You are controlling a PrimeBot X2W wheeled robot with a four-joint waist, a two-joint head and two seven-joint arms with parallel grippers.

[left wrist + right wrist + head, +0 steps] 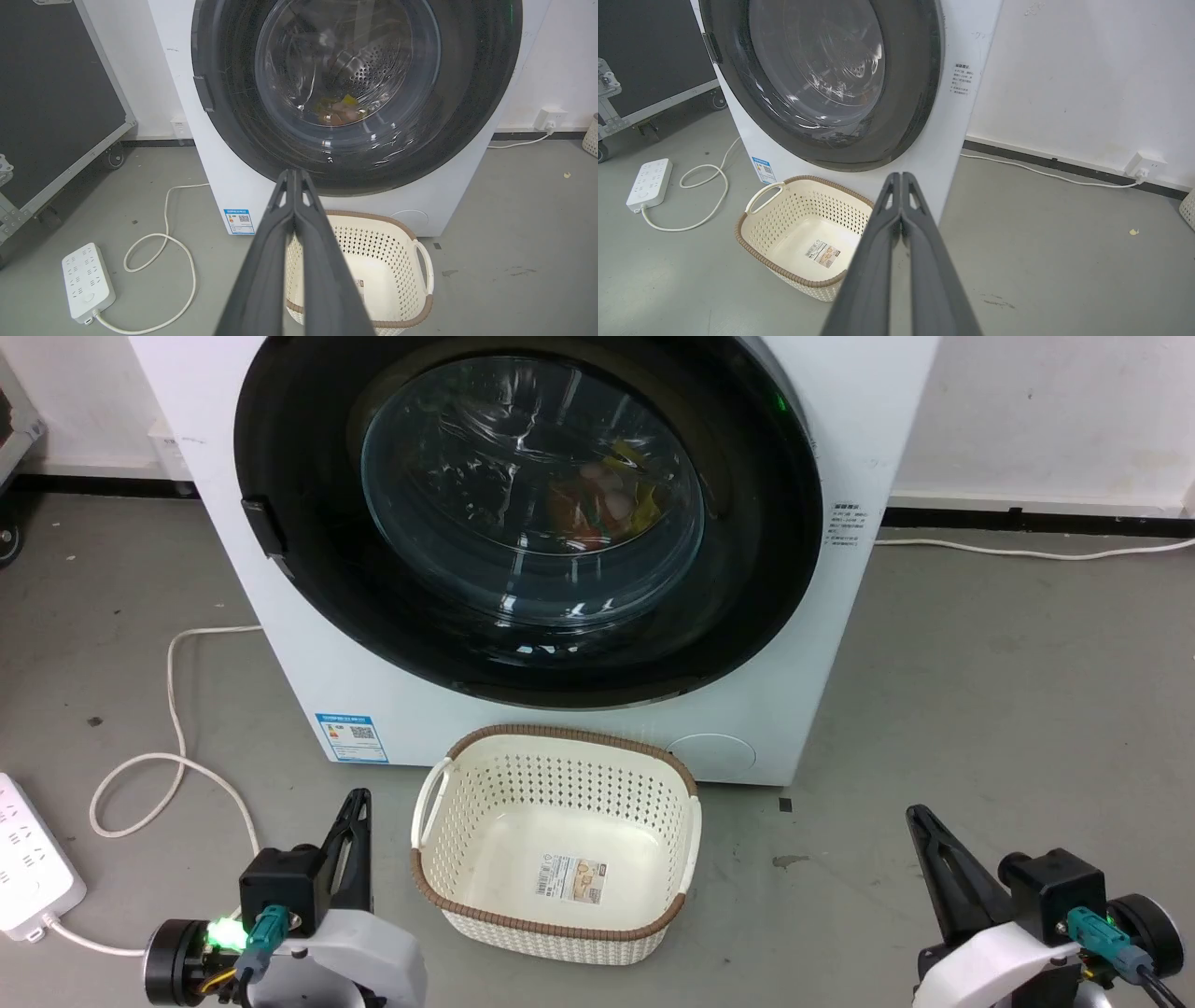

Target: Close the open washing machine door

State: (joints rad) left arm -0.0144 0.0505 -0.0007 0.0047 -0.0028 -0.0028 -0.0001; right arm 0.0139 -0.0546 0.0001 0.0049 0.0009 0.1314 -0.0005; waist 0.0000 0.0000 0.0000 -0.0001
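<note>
Seemingly washing machine door (pixel 527 513) sits flush on washing machine (pixel 868 429), no gap visible. Door ahead of and above both claws, well apart. Left gripper (pixel 359 795), right gripper (pixel 917 812) pinched closed, empty. Latch tab (pixel 262 527) nearer left gripper.

- Grey floor (pixel 1008 728) is meeting a white wall (pixel 1087 70) along a black skirting strip (pixel 1027 518);
- a white power strip (pixel 88 282) is lying there, its cable (pixel 171 677) looping;
- a black wheeled case (pixel 46 93) is standing nearby
</note>
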